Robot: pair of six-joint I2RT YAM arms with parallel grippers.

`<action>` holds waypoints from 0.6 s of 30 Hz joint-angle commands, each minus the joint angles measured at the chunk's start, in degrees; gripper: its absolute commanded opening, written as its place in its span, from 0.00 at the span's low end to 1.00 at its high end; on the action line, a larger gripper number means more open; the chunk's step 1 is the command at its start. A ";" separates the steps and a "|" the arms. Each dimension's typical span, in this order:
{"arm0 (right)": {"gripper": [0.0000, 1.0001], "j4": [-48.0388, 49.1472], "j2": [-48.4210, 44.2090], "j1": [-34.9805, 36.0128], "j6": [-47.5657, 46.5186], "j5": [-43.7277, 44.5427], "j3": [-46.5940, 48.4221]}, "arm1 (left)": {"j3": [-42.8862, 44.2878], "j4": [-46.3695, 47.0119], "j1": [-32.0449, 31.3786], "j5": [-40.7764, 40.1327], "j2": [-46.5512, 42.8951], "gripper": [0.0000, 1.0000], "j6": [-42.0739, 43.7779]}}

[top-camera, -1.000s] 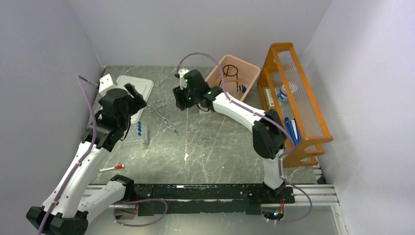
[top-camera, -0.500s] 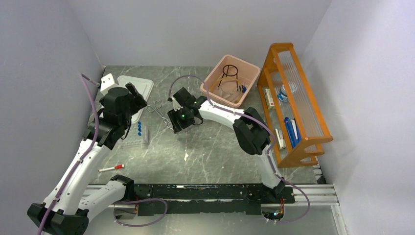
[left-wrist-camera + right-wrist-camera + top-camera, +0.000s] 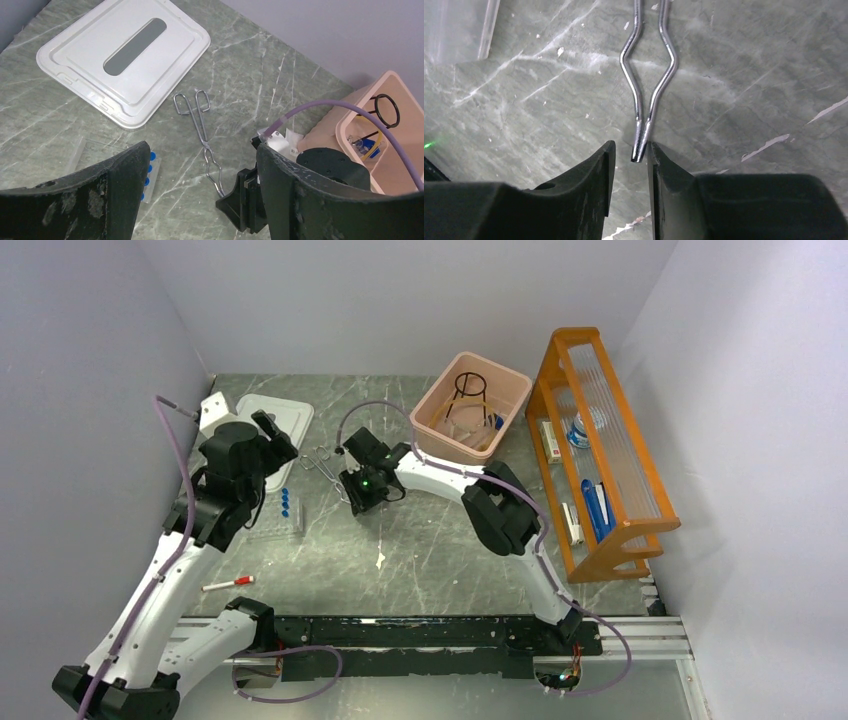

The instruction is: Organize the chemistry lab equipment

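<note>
Metal tongs (image 3: 328, 466) lie on the table, handles toward the white lid. In the right wrist view the tongs' closed tip (image 3: 640, 139) sits between my right gripper's (image 3: 630, 155) fingers, near the right one; the jaws stand slightly apart, low at the table. My right gripper (image 3: 358, 498) also shows in the left wrist view (image 3: 245, 200). My left gripper (image 3: 202, 150) is wide open and empty, held above the tongs (image 3: 202, 132) and the blue-capped tubes (image 3: 150, 167). The tubes (image 3: 285, 505) lie in a clear holder. The black wire ring (image 3: 470, 385) stands in the pink bin (image 3: 512, 388).
A white lid (image 3: 285, 418) lies at the back left. A red-capped marker (image 3: 228, 584) lies near the front left. The orange wooden shelf (image 3: 600, 440) stands along the right side. Amber tubing and small items lie in the pink bin.
My right arm has moved toward the front from beside the pink bin and come down at the tongs' tip. My left arm has hardly moved.
</note>
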 commanded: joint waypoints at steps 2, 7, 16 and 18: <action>0.27 2.44 1.81 0.34 1.11 3.81 0.59 | -0.69 0.84 0.43 0.00 -1.54 0.82 0.34; 0.00 3.70 0.90 0.28 1.74 5.93 -0.13 | -1.06 0.63 0.43 2.08 -0.27 0.83 0.34; 0.00 13.03 -10.42 -1.90 7.31 7.56 -10.26 | -4.16 1.98 0.52 10.03 5.59 0.97 -0.78; 0.00 15.40 -13.12 -2.91 9.70 6.88 -13.29 | -3.95 3.32 0.57 13.25 7.40 0.97 -0.40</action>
